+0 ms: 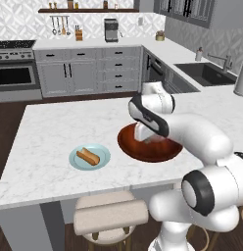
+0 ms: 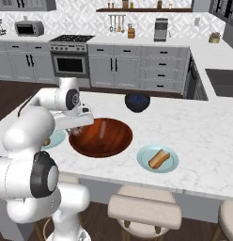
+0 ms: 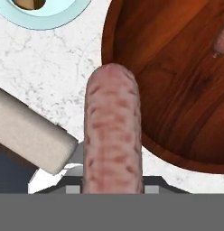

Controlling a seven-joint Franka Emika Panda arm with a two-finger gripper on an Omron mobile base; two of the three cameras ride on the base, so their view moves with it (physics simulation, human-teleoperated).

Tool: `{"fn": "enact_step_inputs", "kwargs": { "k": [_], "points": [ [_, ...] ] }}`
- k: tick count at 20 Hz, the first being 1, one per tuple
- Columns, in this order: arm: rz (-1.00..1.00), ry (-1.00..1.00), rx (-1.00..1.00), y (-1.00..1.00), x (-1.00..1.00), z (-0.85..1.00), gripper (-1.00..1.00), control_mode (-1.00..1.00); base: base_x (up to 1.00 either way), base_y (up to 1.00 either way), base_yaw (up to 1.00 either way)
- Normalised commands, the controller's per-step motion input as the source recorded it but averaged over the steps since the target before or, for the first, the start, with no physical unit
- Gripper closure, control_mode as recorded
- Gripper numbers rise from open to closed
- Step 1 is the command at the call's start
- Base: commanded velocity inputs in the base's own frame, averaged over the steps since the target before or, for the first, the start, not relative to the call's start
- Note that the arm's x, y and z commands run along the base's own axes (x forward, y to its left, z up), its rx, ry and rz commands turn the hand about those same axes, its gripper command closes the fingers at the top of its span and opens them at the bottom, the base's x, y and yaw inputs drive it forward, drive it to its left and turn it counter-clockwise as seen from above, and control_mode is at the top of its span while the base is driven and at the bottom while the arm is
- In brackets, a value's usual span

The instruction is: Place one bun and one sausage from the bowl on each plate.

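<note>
My gripper [image 2: 79, 126] is shut on a pinkish-brown sausage [image 3: 114, 135], which sticks out over the marble counter at the left rim of the wooden bowl [image 2: 100, 137] [image 1: 150, 147] [image 3: 177, 81]. A second sausage [image 2: 103, 127] [image 3: 220, 43] lies inside the bowl. The left pale-blue plate [image 1: 77, 162] [image 2: 56, 139] [image 3: 59, 18] carries a bun [image 1: 88, 157]. It lies just beyond the held sausage in the hand view. The right plate [image 2: 144, 157] carries another bun [image 2: 158, 159].
A small dark blue bowl [image 2: 137, 102] stands behind the wooden bowl. Padded stools [image 1: 111, 215] [image 2: 144, 209] [image 3: 30, 131] stand under the counter's near edge. The sink [image 1: 211, 73] is on the far right counter.
</note>
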Motion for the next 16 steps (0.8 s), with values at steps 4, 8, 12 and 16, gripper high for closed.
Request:
{"fn": "enact_step_inputs", "kwargs": {
  "k": [4,8,12,16],
  "points": [
    [-0.01,0.0,0.06,0.94,0.0,0.0,1.0,-1.0,0.0,0.0,0.0],
    [-0.11,0.0,0.07,0.89,0.0,0.0,1.0,-1.0,0.0,0.0,0.0],
    [-0.14,0.0,0.03,0.9,0.0,0.0,1.0,-1.0,0.0,0.0,0.0],
    [-0.09,-0.05,0.0,0.47,0.07,-0.08,1.0,-1.0,0.0,0.0,0.0]
  ]
}}
